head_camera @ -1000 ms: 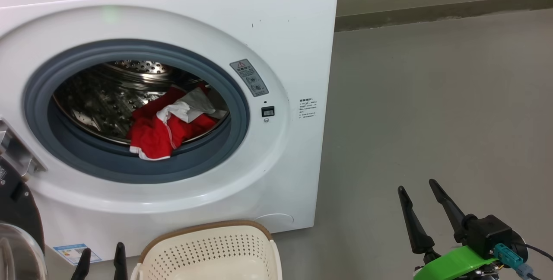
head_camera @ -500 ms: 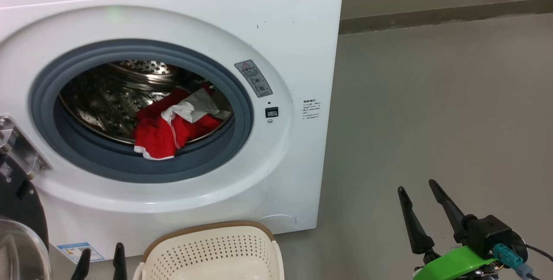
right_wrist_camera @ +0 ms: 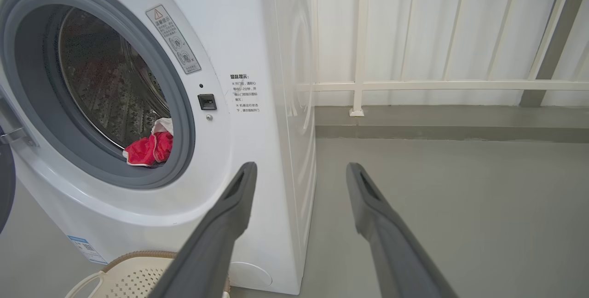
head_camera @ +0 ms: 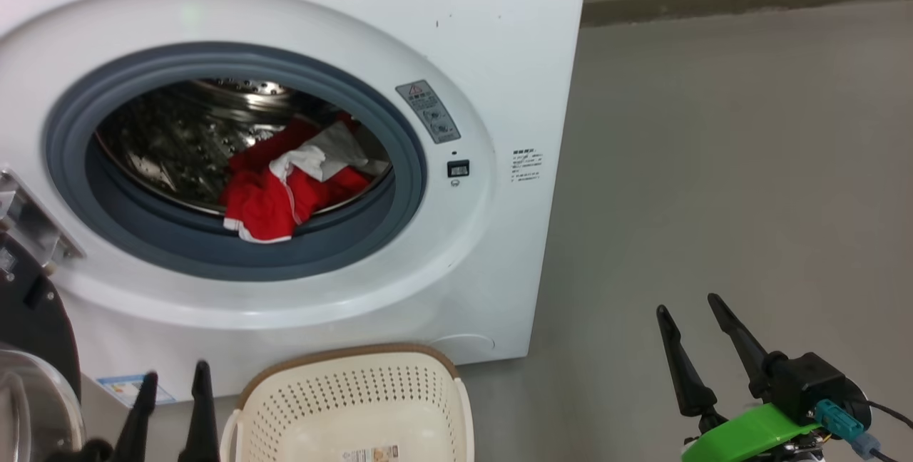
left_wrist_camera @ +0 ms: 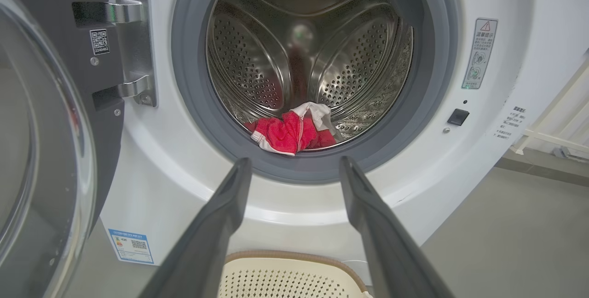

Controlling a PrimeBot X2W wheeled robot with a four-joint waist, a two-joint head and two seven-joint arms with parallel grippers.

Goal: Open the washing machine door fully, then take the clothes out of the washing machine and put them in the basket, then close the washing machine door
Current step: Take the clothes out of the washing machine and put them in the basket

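The washing machine [head_camera: 463, 55] stands with its drum mouth uncovered. The washing machine door [head_camera: 32, 334] hangs swung out at the left, its black ring and glass bowl [left_wrist_camera: 46, 151] close to my left arm. The clothes [head_camera: 278, 191], red with white trim and a pale cloth on top, lie at the drum's front lip [left_wrist_camera: 285, 132] [right_wrist_camera: 147, 150]. On the floor below the opening sits the cream basket [head_camera: 342, 353] [left_wrist_camera: 285, 255] [right_wrist_camera: 133, 275]. Low beside the basket, my left gripper [head_camera: 176, 371] [left_wrist_camera: 295, 160] is open and empty, aimed at the drum. Out to the right over the floor, my right gripper [head_camera: 688, 305] [right_wrist_camera: 301, 165] is open and empty.
Grey floor [head_camera: 713, 162] stretches to the right of the machine. A white railing [right_wrist_camera: 414, 85] and a low kerb run behind it. The steel door hinge [left_wrist_camera: 133, 40] is bolted to the left of the opening.
The head camera has shifted, so the machine and basket sit higher and further right in its picture. My left fingers reach a little higher in it. The clothes lie as before.
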